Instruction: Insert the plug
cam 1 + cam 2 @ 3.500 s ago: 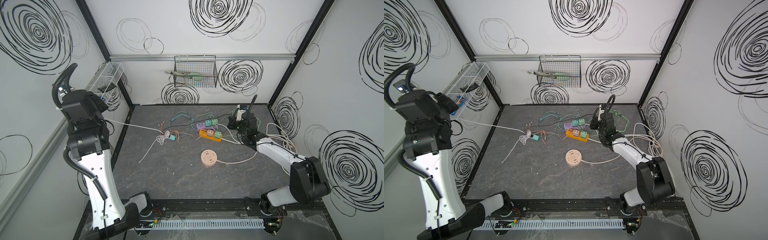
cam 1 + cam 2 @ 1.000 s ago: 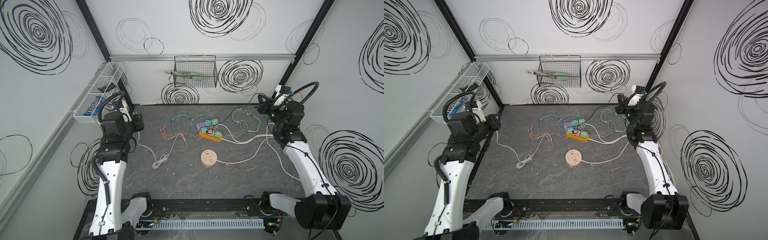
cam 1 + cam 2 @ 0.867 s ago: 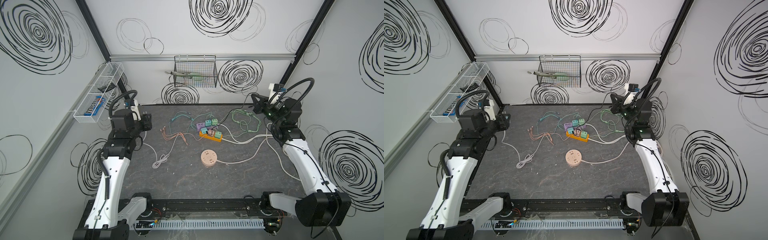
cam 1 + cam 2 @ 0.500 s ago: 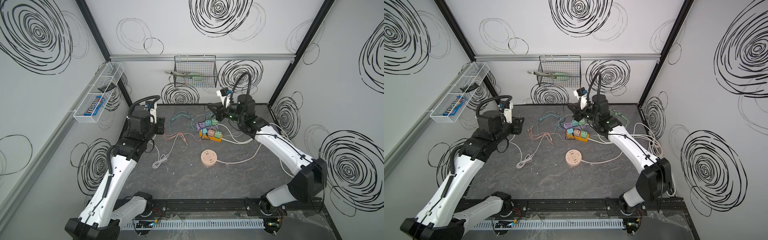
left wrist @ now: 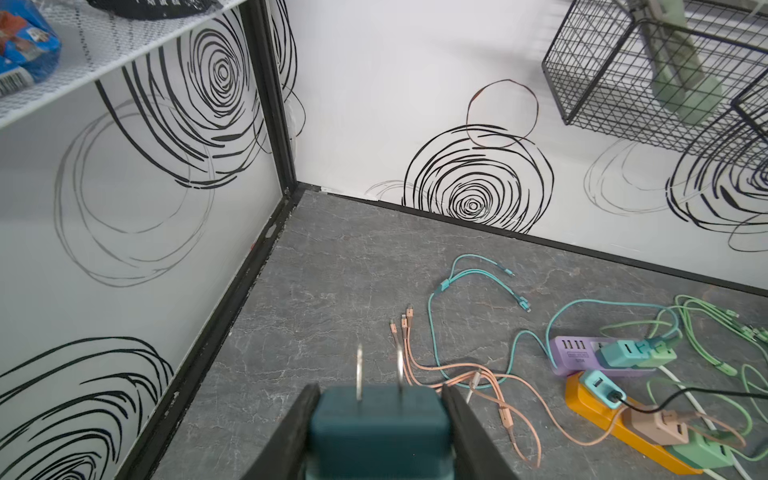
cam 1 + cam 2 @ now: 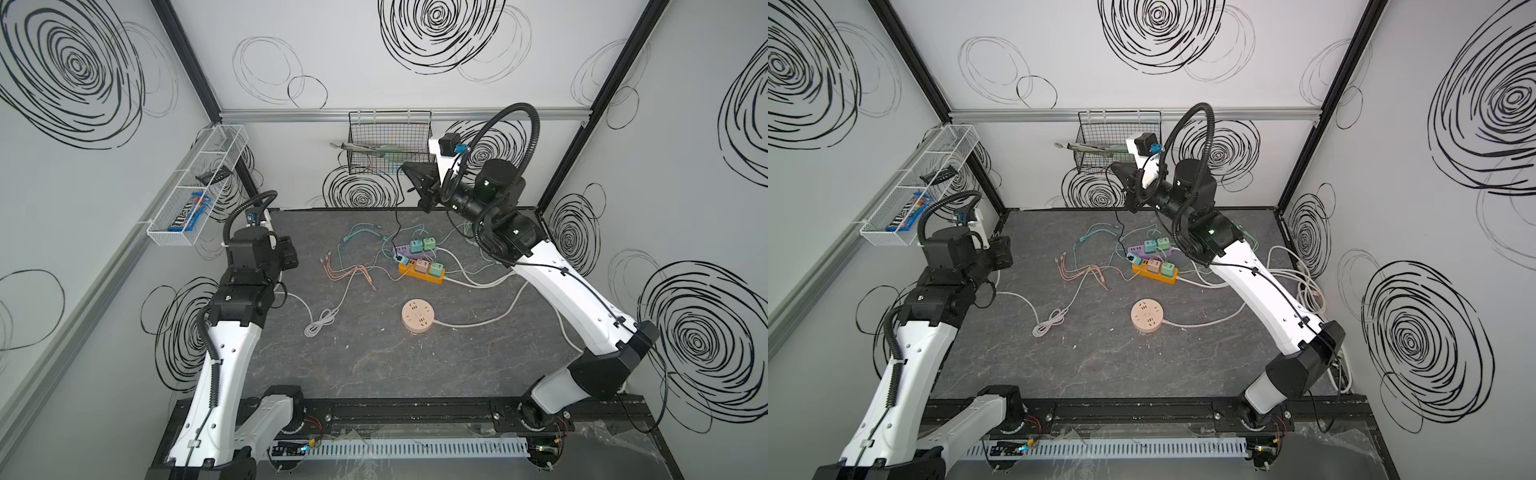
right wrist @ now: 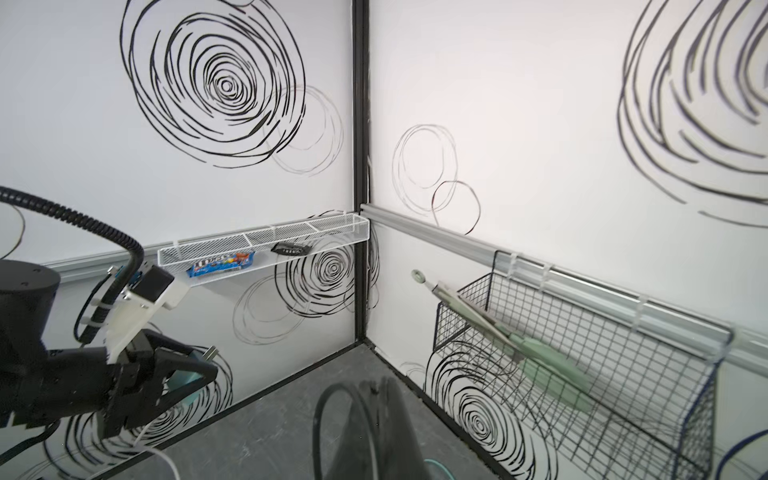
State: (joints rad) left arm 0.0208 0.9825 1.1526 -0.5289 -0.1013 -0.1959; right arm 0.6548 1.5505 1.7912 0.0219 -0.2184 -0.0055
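2 prongs jut from the teal plug (image 5: 374, 432) that my left gripper (image 5: 380, 392) clamps; my right gripper (image 6: 409, 171) is pinched tight on the black cable (image 6: 396, 216).

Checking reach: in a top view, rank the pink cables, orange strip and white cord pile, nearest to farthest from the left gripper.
1. Pink cables, left of centre.
2. Orange strip, centre.
3. White cord pile, by the right wall.

White swirl-marked walls (image 6: 353, 50), grey marbled floor (image 6: 374, 357)
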